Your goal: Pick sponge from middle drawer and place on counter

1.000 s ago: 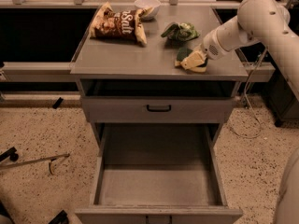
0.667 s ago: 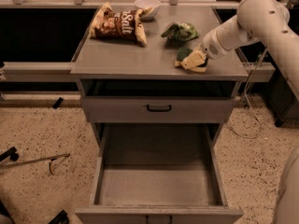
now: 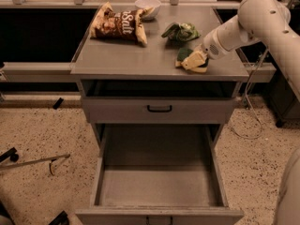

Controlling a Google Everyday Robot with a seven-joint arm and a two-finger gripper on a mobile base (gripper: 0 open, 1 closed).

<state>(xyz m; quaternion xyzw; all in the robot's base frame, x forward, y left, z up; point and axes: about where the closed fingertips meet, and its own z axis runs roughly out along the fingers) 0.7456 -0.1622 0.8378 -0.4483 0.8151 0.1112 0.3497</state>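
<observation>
Sponge (image 3: 185, 55): out of the middle drawer (image 3: 159, 186) and down on, or just over, the bench (image 3: 126, 57), near the right front edge. Dark green face toward the back-left, yellow body toward the front. Right against it, reaching in from the right on the pale arm: the claw (image 3: 196, 61). Impossible to tell how wide the claw stands, or whether it has hold of the sponge at all. Just behind and apart from the sponge: a light-green wrinkly packet (image 3: 181, 31). Further left: a brown chip bag (image 3: 119, 25) and a white bowl (image 3: 147, 6). Below, the drawer pulled well out, with nothing visible on its grey floor.

Likely trouble from here:
- On lifting away before a full release: dragging the sponge along, perhaps over the nearby front edge and down into the open drawer.
- On retreating low or sideways: clipping the packet behind.

Safest, probably, to let go completely and then rise straight up before pulling back.
</observation>
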